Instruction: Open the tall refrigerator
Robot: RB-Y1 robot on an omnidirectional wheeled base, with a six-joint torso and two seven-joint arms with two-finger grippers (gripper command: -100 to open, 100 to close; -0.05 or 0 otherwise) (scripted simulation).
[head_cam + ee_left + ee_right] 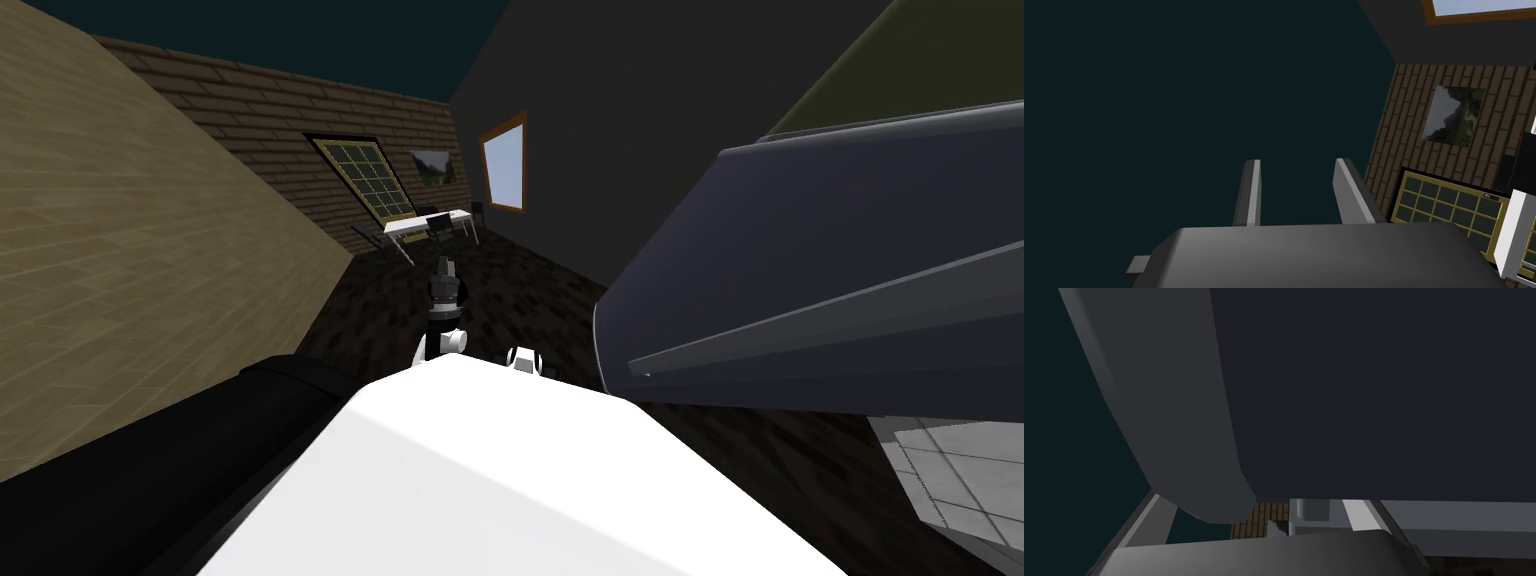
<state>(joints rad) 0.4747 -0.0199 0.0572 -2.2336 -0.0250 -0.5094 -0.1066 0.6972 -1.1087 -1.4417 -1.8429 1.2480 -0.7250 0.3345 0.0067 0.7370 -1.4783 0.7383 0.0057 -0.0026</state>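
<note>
Refrigerator [820, 250]: dark grey, tall. Right hand [1254, 508]: spread wide, gripping nothing, close against the refrigerator beside its rounded grey edge [1174, 413]. Left hand [1296, 192]: partly open, empty, well apart from the refrigerator.

Floor: dark brown plank floor [520, 290], stretching away from me into the room (dim all over).
Far end: a small white tabletop on thin legs [422, 222] stands on it, with dark chairs [441, 228] close around.
Right side: the tall dark grey refrigerator [830, 270] stands on the planks, close beside me.
Next to the refrigerator: a patch of pale grey square tiles [960, 480] meets the planks.
</note>
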